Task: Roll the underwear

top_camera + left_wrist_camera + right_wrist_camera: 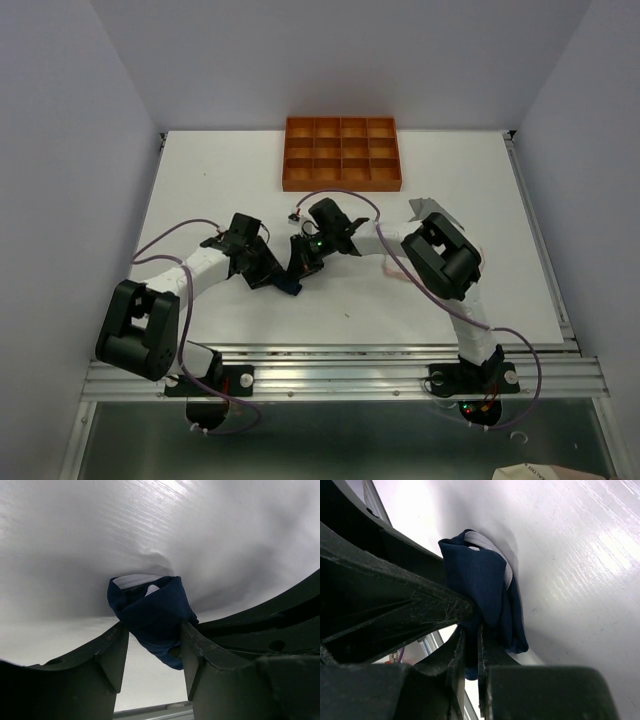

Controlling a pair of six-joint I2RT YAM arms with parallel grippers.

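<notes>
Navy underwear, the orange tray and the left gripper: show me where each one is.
navy underwear [155, 611]: left wrist view, middle of the bunched blue cloth.
orange tray [342, 184]: top external view, its near wall.
left gripper [152, 632]: left wrist view, midway between its fingertips, over the cloth.

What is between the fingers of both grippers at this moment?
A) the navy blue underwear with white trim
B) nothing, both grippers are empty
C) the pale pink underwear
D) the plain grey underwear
A: both wrist views show the navy blue underwear, its white trim visible, between the fingers of the left gripper and of the right gripper.
</notes>
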